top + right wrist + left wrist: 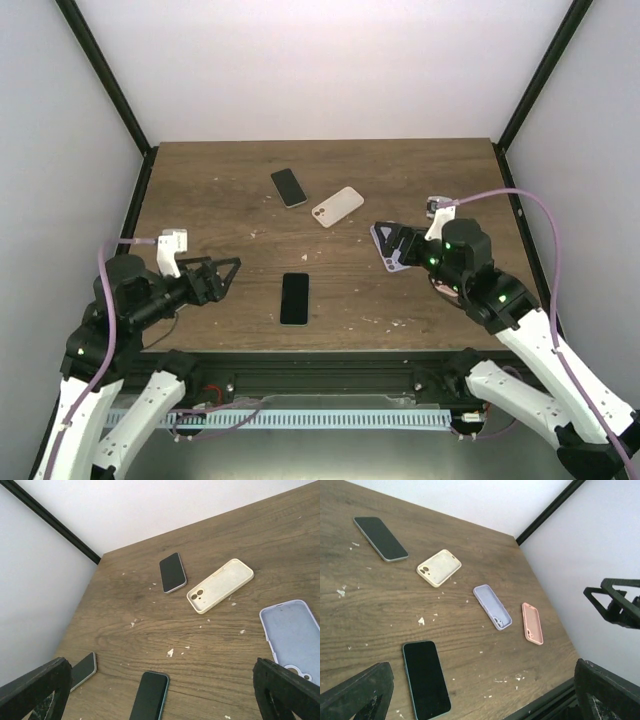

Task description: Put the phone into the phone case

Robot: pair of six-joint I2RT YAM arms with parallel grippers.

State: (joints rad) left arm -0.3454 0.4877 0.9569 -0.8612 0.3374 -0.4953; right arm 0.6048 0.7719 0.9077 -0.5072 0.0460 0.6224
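Left gripper hovers with fingers spread, holding nothing. A dark phone lies flat on the surface just ahead of it, untouched. Right gripper is likewise spread and empty. A cream phone case lies hollow side up ahead of it, apart, with a second phone near the case's far side. A lilac case lies well below the right gripper.

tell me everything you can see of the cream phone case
The cream phone case lies flat on the wooden table, open side up and empty. It looks like matte silicone, with rounded corners, a raised rim and a camera cutout at one end. It sits beside the far dark phone, apart from it.
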